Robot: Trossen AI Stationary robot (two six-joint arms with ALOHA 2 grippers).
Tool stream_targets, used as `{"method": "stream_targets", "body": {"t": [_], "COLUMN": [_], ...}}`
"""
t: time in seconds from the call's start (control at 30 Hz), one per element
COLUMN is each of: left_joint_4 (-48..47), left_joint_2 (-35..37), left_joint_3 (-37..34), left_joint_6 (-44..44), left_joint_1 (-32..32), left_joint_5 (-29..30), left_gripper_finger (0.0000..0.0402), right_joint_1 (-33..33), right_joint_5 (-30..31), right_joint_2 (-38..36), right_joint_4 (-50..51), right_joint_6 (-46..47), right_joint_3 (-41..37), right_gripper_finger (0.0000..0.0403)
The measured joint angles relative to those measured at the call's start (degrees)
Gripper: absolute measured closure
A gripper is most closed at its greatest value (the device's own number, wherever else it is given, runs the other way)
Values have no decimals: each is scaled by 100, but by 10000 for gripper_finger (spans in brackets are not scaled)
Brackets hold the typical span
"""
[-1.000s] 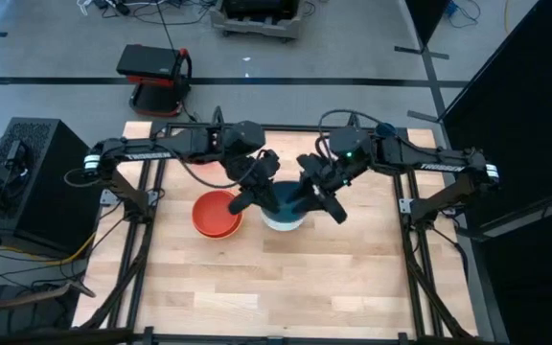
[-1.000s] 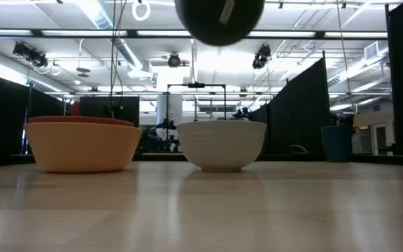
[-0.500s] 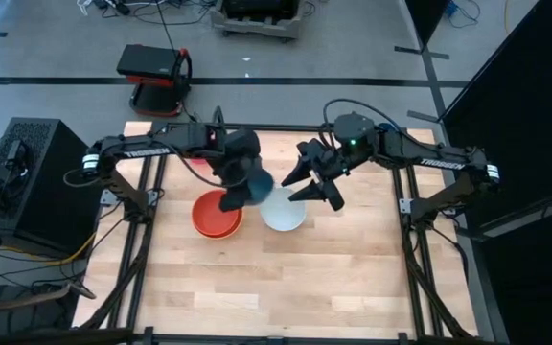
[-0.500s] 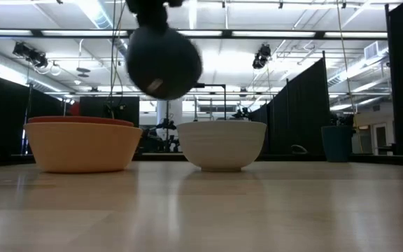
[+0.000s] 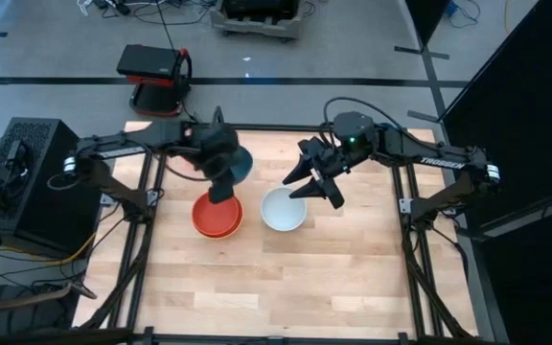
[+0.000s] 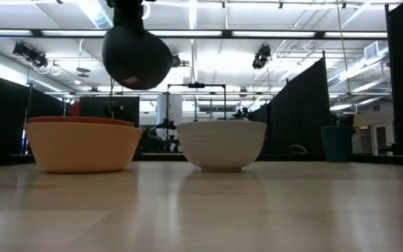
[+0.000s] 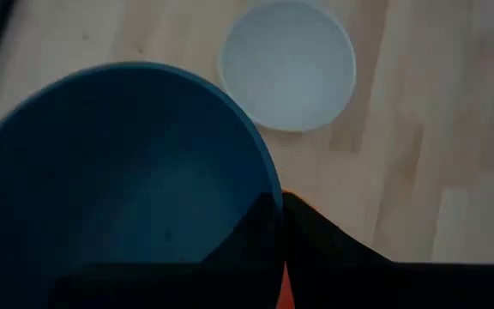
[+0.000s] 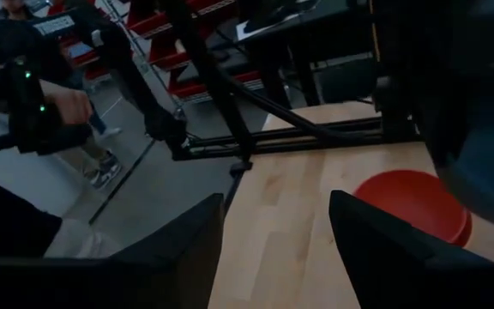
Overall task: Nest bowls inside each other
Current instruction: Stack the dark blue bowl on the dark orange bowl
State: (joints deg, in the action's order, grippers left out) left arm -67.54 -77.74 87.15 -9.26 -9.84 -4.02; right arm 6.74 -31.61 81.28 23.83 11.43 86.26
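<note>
My left gripper (image 5: 222, 185) is shut on a teal-blue bowl (image 5: 241, 161), which hangs tilted above the stack on the table's left. In that stack a red bowl (image 5: 217, 215) sits nested in an orange bowl (image 6: 82, 148). In the low view the teal-blue bowl (image 6: 137, 57) shows dark, over the stack. A pale white bowl (image 5: 284, 210) stands on its base beside them. My right gripper (image 5: 312, 192) hangs open, with nothing in it, above the white bowl's far right side. My left gripper holds the teal-blue bowl by its rim (image 7: 269, 190), one finger inside the bowl and one outside. The fingers come slanting down from the far side. The bowl is lifted clear and tilted, with its underside toward the table's near edge.
A dark blue bin (image 6: 338, 143) stands far right beyond the table. Bare wood lies on the near half (image 5: 286, 278). Beyond the left edge are a black frame rail (image 8: 316, 137), red racks and a person (image 8: 24, 86).
My left gripper has carried the teal-blue bowl from above the white bowl, close to my right gripper, toward the table's left, and it now hangs over the red and orange stack. The gripper has tipped further downward, and the bowl has turned with it.
</note>
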Motion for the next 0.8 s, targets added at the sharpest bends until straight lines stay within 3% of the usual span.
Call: {"method": "stream_targets", "body": {"t": [0.27, 0.8], "left_joint_4": [1224, 1955], "left_joint_2": [1334, 1826], "left_joint_3": [-1488, -2986], "left_joint_6": [-1145, -1921], "left_joint_1": [133, 1425], "left_joint_5": [215, 885], "left_gripper_finger": [402, 402], "right_joint_1": [128, 210], "right_joint_5": [-9, -14], "right_joint_2": [0, 0], "right_joint_4": [-2, -2], "right_joint_6": [-16, -74], "right_joint_3": [0, 0], "right_gripper_finger": [204, 207]}}
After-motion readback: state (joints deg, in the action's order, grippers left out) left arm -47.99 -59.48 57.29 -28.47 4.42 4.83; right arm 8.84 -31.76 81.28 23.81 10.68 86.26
